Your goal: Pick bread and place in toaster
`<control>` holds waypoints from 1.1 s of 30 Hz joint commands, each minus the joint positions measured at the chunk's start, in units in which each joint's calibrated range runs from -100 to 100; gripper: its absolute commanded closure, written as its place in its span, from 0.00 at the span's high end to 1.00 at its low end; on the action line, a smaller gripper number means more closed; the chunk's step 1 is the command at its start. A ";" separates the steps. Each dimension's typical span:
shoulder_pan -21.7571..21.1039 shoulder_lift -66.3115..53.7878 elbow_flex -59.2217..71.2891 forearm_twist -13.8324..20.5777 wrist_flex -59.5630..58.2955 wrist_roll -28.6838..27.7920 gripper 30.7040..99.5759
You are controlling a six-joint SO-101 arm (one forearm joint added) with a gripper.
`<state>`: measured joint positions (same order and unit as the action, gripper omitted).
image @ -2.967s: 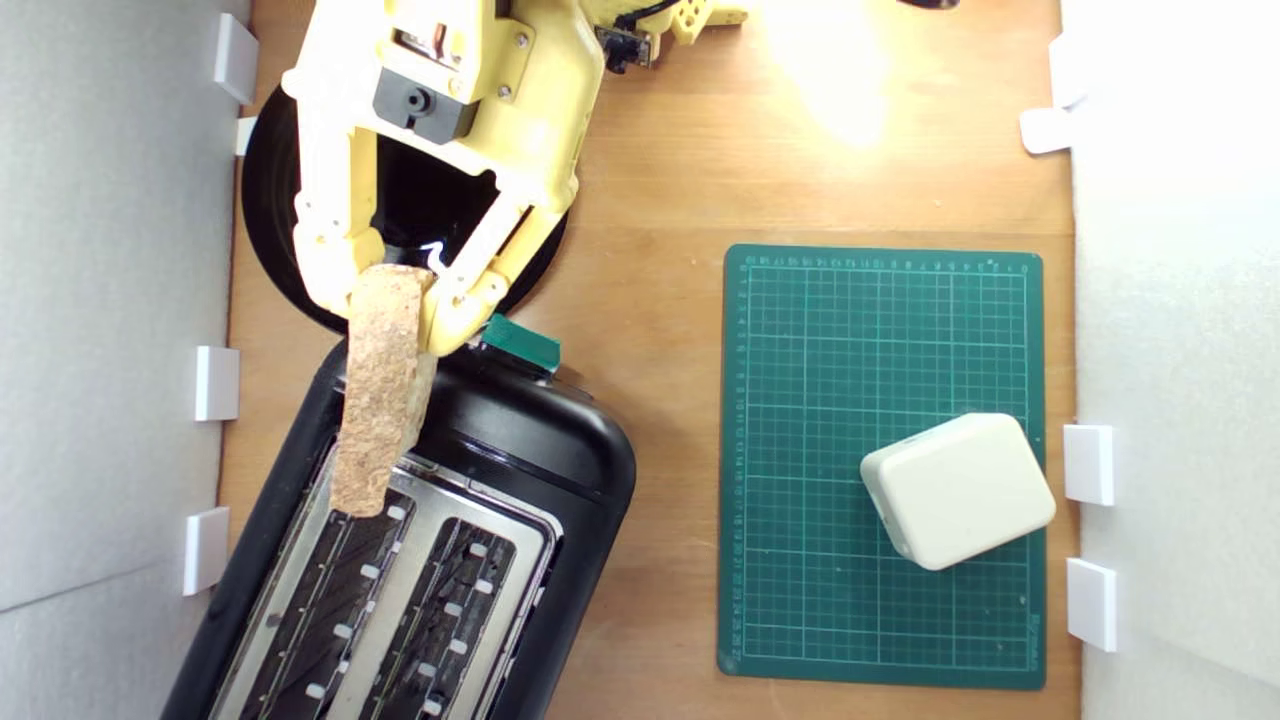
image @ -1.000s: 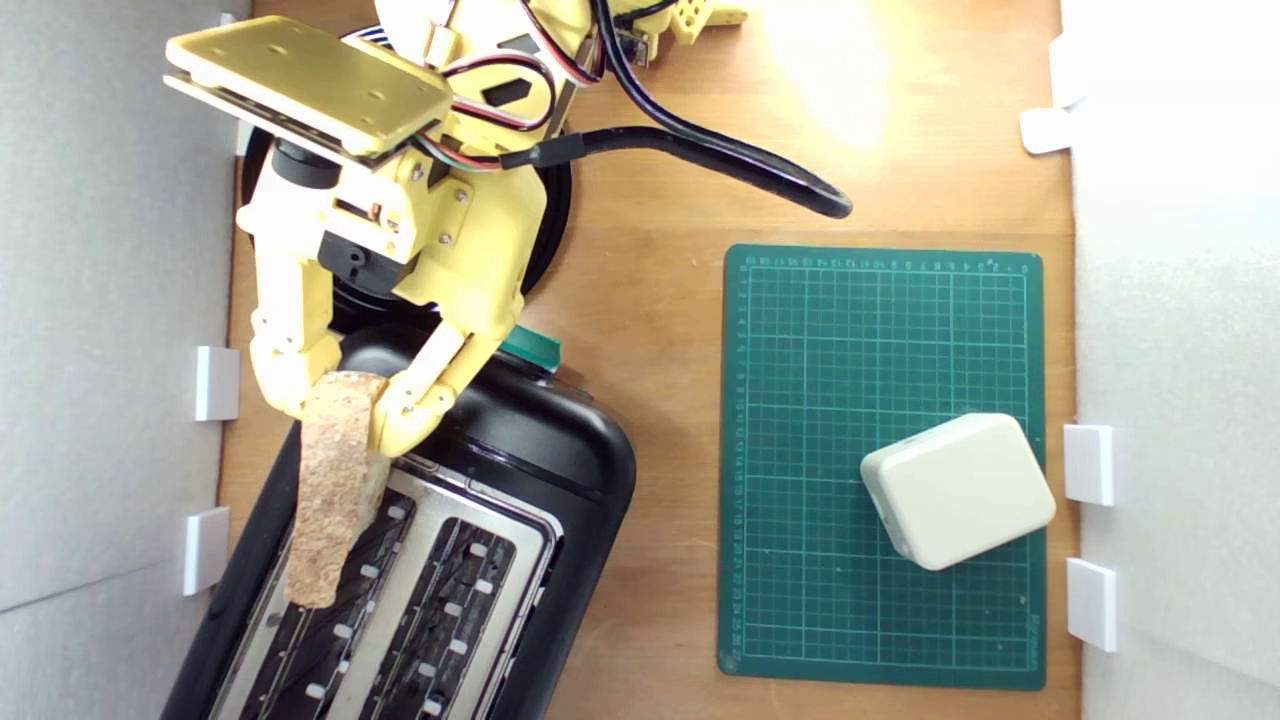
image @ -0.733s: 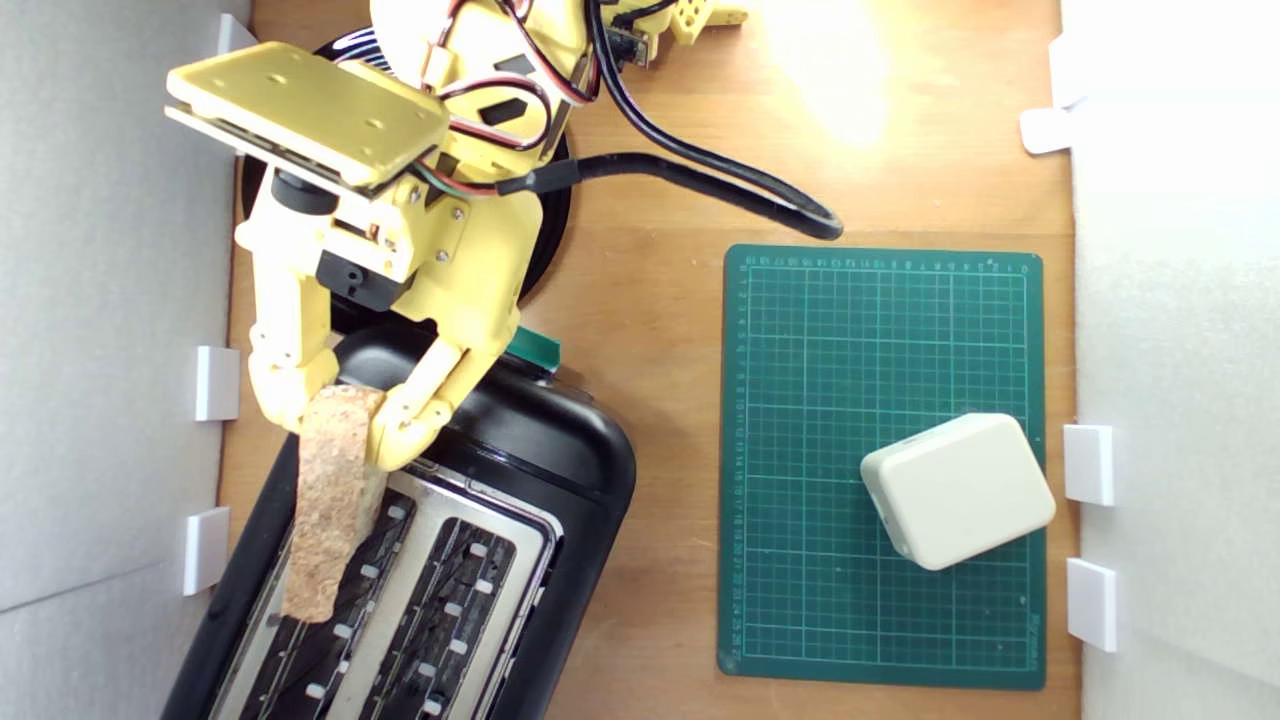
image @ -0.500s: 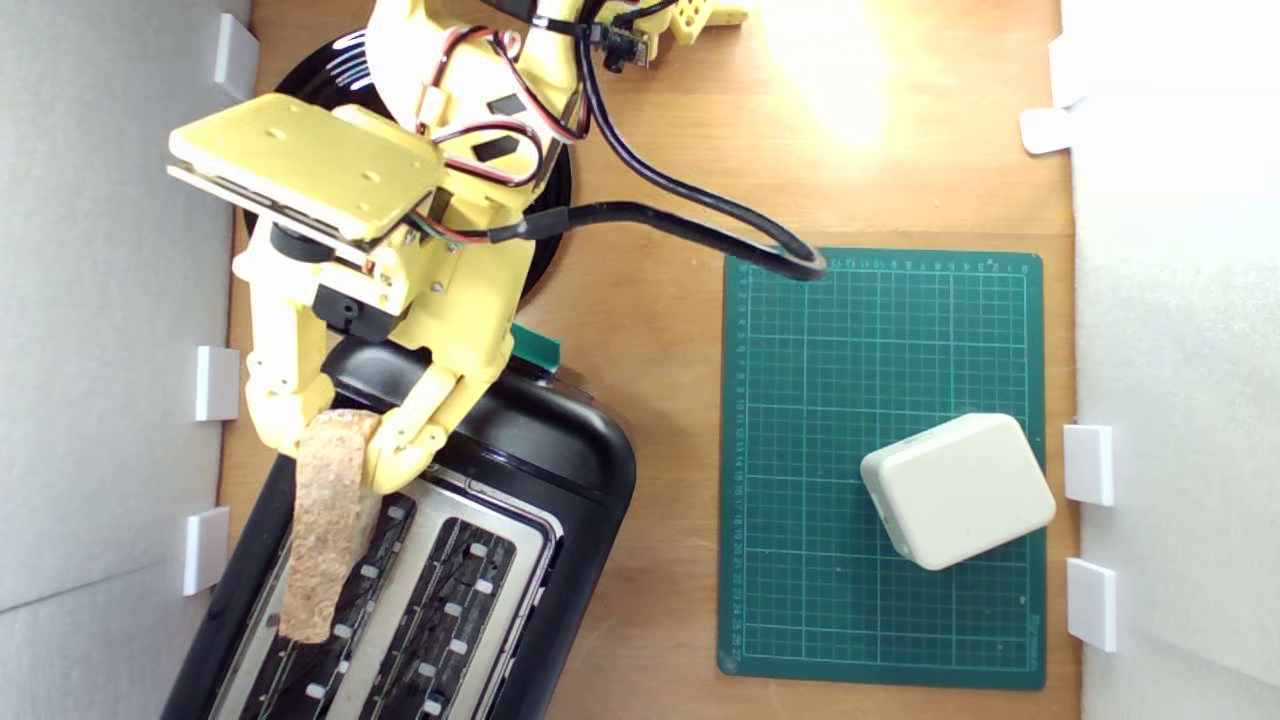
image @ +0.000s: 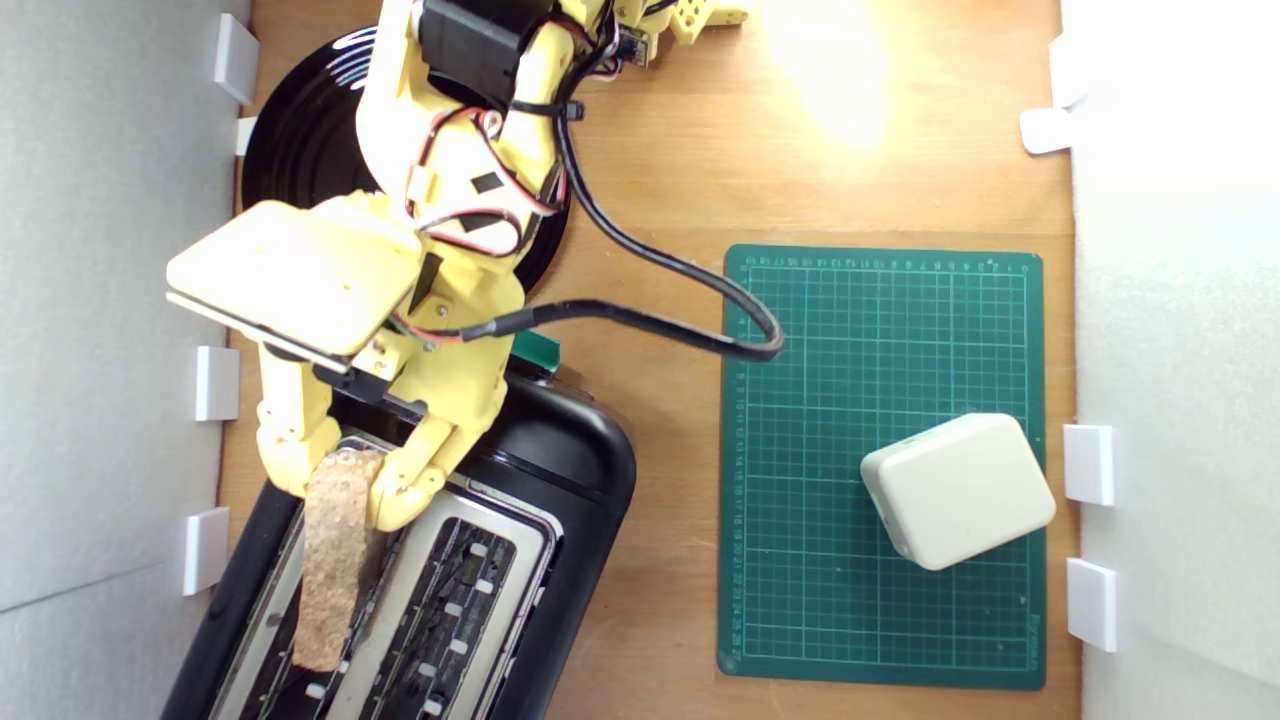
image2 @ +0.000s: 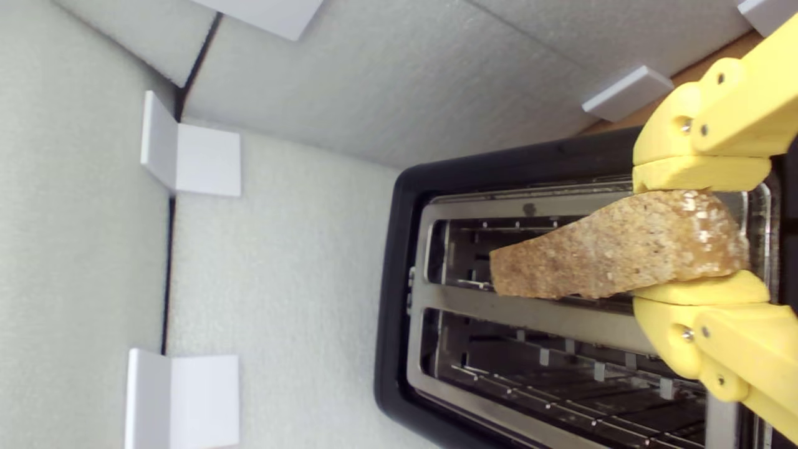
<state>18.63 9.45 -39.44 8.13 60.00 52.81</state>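
Bread gripped edge-on over the toaster's outer slot

Bread (image: pixel 332 560) is held crust-up, clamped at one end between the two yellow fingers of the pincer (image: pixel 345 478), which is closed on it. In the exterior view the slice extends from the pincer toward 6 o'clock, lying along the toaster's (image: pixel 560 470) slot nearest the exterior view's left. The wrist view shows the bread (image2: pixel 617 252) over that slot, its lower edge at or just inside the opening; depth of entry cannot be determined. The second slot is vacant.

The toaster sits at an angle at 7 o'clock on the wooden counter (image: pixel 650 180), its green lever knob (image: pixel 535 348) partly covered by the arm. A round black plate (image: pixel 300 150) lies at 11 o'clock, behind the arm. A green cutting mat (image: pixel 880 330) occupies the 3 o'clock area, with a white rounded block (image: pixel 958 490) resting on its lower right part. A black cable (image: pixel 650 320) loops from the arm to the mat's edge.
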 commanded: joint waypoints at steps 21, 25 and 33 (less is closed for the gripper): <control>-1.06 7.27 -1.37 -3.32 0.32 0.21 0.59; -1.14 7.11 -1.46 -3.42 0.41 0.21 0.74; -1.62 4.28 -1.55 -3.42 0.32 1.00 0.77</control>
<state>19.36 15.83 -40.55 5.73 59.83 53.27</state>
